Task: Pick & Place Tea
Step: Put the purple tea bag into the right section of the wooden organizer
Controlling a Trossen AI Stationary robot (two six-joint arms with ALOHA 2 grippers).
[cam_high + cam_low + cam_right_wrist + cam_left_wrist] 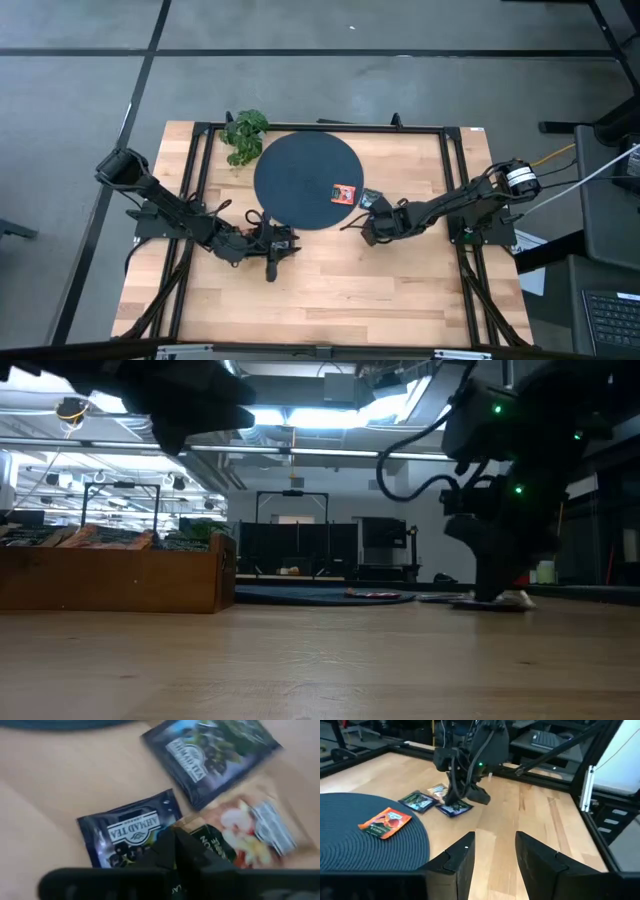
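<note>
The right gripper is down at the dark disc's four o'clock edge, fingers pinched together on a dark sachet reading "AHMAD TEA" — two more sachets lie beside it. An orange-red sachet lies on the disc. The left gripper is moving at seven o'clock, fingers apart, empty.

Wooden table bears dark disc, plant, sachets.
</note>
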